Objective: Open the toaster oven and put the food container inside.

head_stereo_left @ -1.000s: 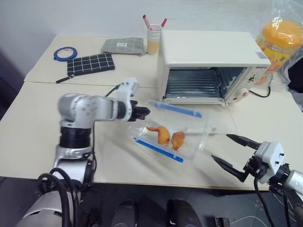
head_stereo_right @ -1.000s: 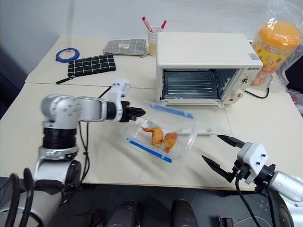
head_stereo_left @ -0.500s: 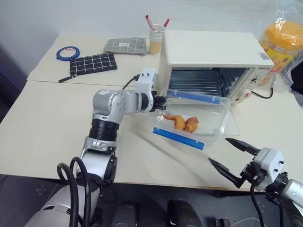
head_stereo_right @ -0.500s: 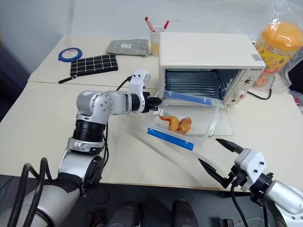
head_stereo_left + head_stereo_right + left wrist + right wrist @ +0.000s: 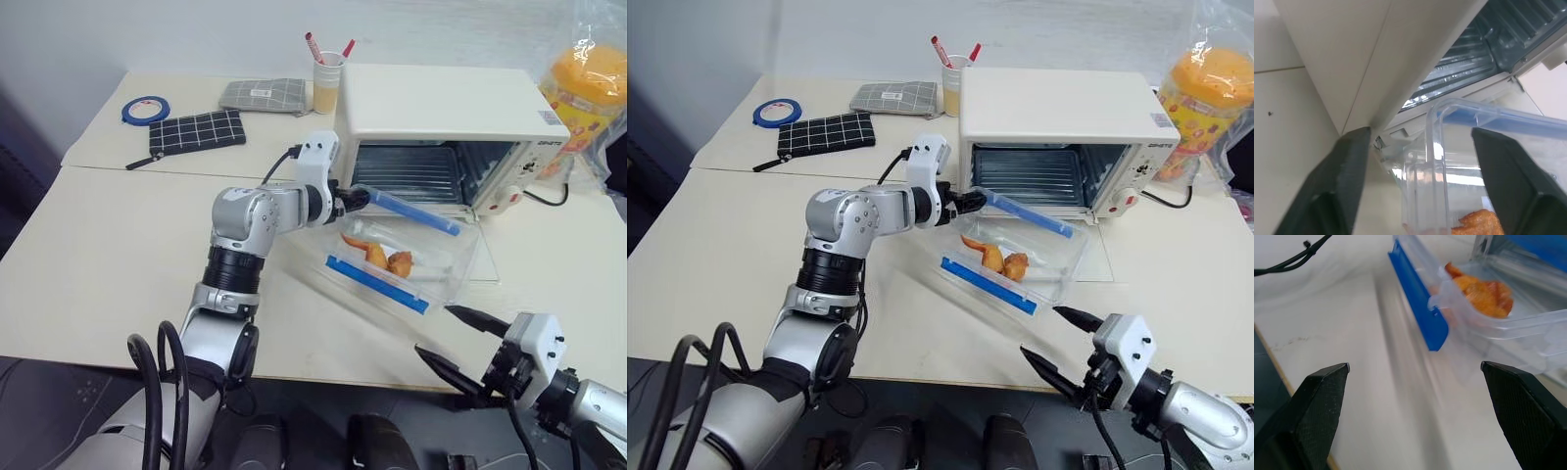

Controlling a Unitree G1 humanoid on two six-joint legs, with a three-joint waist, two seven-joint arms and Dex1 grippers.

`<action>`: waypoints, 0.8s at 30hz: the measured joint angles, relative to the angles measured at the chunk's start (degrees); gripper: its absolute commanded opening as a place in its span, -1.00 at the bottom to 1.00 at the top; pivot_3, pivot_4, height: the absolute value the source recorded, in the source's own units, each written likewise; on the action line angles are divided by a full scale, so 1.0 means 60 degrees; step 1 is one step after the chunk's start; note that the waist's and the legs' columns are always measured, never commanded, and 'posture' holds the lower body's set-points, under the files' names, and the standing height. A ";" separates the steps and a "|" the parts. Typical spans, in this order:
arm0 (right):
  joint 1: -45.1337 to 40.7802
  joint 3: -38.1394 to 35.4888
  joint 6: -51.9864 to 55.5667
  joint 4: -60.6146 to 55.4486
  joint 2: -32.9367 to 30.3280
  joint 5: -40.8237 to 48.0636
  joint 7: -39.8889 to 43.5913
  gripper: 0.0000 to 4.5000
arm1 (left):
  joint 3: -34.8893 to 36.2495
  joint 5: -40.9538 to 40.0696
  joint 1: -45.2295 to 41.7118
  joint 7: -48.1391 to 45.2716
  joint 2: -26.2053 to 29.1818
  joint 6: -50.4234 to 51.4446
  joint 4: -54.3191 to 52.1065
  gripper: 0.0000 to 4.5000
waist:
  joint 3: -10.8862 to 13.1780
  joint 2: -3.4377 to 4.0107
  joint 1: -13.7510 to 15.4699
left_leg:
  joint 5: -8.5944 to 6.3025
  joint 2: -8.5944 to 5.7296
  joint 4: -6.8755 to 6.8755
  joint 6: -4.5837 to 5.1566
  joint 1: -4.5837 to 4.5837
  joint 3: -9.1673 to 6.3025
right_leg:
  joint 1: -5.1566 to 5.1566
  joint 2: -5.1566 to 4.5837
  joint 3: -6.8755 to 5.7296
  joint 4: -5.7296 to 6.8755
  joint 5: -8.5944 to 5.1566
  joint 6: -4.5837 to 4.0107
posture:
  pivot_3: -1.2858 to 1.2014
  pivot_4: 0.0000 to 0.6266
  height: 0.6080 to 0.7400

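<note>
At frame centre, the clear rectangular plastic food container (image 5: 397, 262) sits tilted before the open cream-white toaster oven (image 5: 446, 137). Left gripper (image 5: 1420, 161) jaws spread around its corner; right gripper (image 5: 458, 339) jaws wide, lower right.

Lab: cream tables (image 5: 98, 255), cabled robot

I'm seeing the toaster oven (image 5: 446, 132) sitting at the back right of the table (image 5: 108, 255), its door lying open. The food container (image 5: 402, 259) is sitting tilted just before it. A cup (image 5: 326, 83) is standing left of the oven, two pouches (image 5: 191, 130) lying further left.
</note>
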 measured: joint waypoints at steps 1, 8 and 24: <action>0.0156 -0.0007 0.0126 -0.0055 -0.0036 0.0035 0.0013 1.00 | 0.0001 0.0002 0.0000 -0.0094 0.0007 -0.0065 0.0033 0.99 | 0.0000 0.0001 0.0001 | 0.0000 -0.0003 -0.0003 0.0000 0.0000 0.0001 | 0.0000 -0.0002 0.0001 0.0000 0.0000 0.0000 | 0.03 -0.52 1.00; 0.0929 -0.0233 0.0525 -0.0203 -0.0201 0.0075 0.0206 1.00 | -0.0195 0.0014 0.0090 -0.1795 0.0639 -0.1189 0.0058 0.99 | 0.0000 0.0000 -0.0013 | 0.0000 -0.0003 -0.0006 0.0000 -0.0002 0.0001 | -0.0002 0.0000 -0.0001 -0.0004 0.0000 0.0000 | 0.03 -0.52 1.00; 0.0550 0.0923 0.0627 -0.1051 -0.0022 0.0383 0.0161 -0.99 | -0.2166 0.0659 0.2426 -1.1007 0.5665 -0.6397 -0.0107 -0.65 | -0.0006 0.0011 -0.0041 | -0.0003 0.0011 0.0007 0.0010 -0.0010 -0.0003 | -0.0003 0.0003 -0.0002 -0.0003 -0.0001 -0.0002 | 0.03 -0.52 1.00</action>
